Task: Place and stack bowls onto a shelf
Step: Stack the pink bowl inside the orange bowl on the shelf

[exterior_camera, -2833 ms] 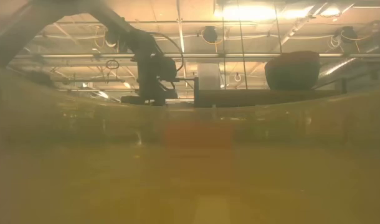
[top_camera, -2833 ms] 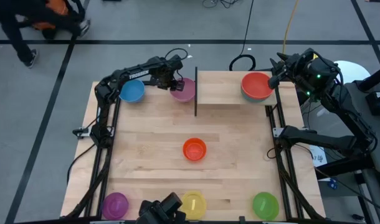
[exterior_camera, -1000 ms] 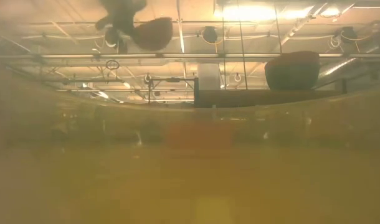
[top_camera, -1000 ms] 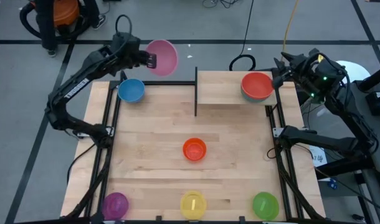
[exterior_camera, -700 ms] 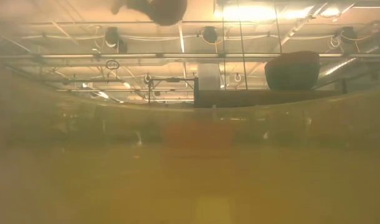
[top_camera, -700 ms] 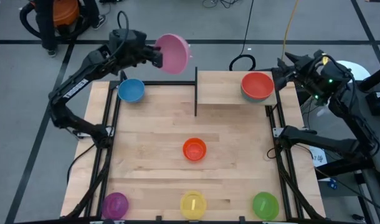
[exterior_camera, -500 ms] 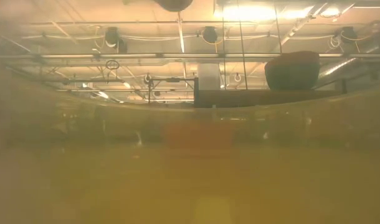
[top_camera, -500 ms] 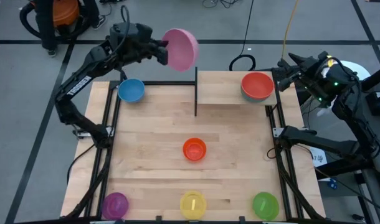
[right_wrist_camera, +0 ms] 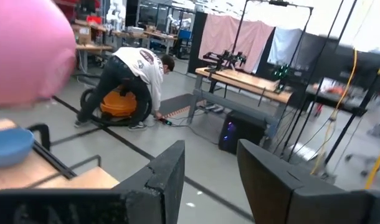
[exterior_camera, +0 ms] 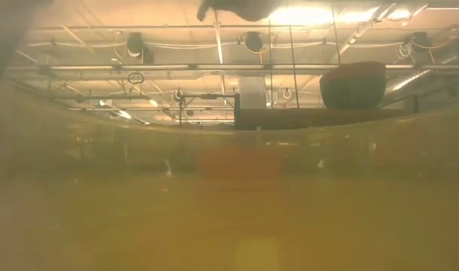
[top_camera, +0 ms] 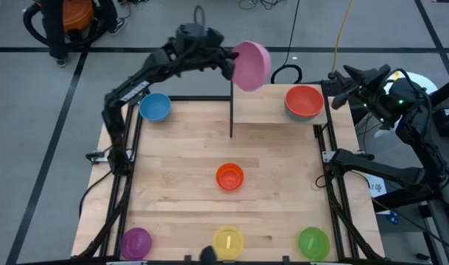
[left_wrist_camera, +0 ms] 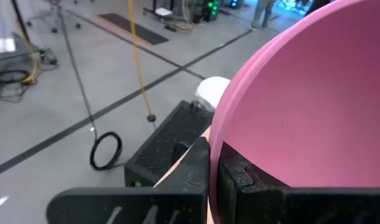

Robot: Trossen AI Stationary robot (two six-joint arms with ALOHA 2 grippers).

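Fingers of the left gripper [top_camera: 228,65] are clamped on the rim of the pink bowl [top_camera: 252,65], which is held up in the air and tipped on its side, just past the far edge of the table [top_camera: 180,199] and above the black bar at the shelf [top_camera: 272,110] end. In the left wrist view the rim is pinched between the two dark fingers [left_wrist_camera: 196,171], with open floor seen beyond.

The left arm is stretched out long from the table's left side, reaching across toward the shelf. Plenty of open air is left around the bowl up there.

The right gripper [top_camera: 341,90] is parked just off the right end of the shelf, its fingers [right_wrist_camera: 168,171] partly open with nothing between them. The red bowl [top_camera: 304,101] is seated on the shelf's right end, on what looks like a teal one underneath.

The middle of the table is mostly free: only the orange bowl [top_camera: 230,177] is there. The blue bowl [top_camera: 155,107] is at the far left corner, and purple [top_camera: 136,241], yellow [top_camera: 228,241] and green [top_camera: 313,241] are lined along the near edge.
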